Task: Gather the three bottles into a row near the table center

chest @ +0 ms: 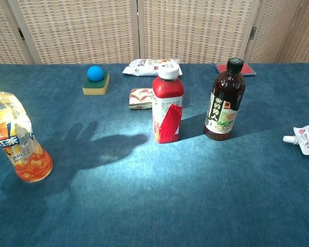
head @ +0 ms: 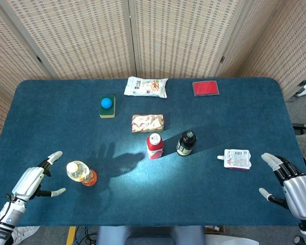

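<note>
Red bottle [chest: 167, 105] and dark bottle [chest: 224, 101] upright, side by side, near centre of table [chest: 195, 195]. Orange tea bottle [chest: 13, 139] upright at left edge, well apart. Hand-shaped shadow between.

Blue ball [head: 106, 102] on sponge [head: 107, 112], snack packets [head: 146, 87], red card [head: 205, 88], pouch [head: 236, 158]
</note>
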{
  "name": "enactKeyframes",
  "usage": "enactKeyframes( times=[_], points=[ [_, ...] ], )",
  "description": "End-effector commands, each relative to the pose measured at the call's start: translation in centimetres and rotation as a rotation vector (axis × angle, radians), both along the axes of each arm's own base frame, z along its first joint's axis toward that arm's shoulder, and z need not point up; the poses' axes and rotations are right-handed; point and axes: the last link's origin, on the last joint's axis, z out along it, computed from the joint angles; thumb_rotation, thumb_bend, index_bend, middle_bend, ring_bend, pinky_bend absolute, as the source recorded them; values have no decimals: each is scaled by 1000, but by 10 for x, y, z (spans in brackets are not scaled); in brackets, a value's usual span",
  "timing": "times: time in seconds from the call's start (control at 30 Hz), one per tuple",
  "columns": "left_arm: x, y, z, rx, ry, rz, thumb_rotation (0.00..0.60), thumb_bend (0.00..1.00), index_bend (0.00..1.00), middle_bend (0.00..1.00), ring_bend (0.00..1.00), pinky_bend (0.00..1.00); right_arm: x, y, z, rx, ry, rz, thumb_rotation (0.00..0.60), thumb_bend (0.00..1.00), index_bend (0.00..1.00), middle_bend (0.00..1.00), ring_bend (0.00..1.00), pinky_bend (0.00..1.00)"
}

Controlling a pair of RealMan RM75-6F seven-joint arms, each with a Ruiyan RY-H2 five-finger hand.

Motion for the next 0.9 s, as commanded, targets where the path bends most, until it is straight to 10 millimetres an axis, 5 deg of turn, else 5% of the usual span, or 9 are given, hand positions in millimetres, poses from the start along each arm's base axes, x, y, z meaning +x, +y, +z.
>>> enactKeyframes(
  times=[0.03, 0.53, 0.9],
  points=[
    [7, 4, -4, -11, -6, -11, 600, 49, 16, 68, 161, 424, -1, 0, 0, 5, -3, -3, 600, 0, 171, 221, 187, 423],
    [27, 15, -21, -53, -54, -16, 600, 49, 38, 74, 165, 425, -2, 0, 0, 28, -13, -7, 600, 0, 171, 221, 187, 423],
    [29, 21, -31, -109, -155, -4, 600, 49, 181, 128, 206, 427, -3, -1, -1, 36, -14, -8, 600, 0, 171, 221, 187, 423]
  ],
)
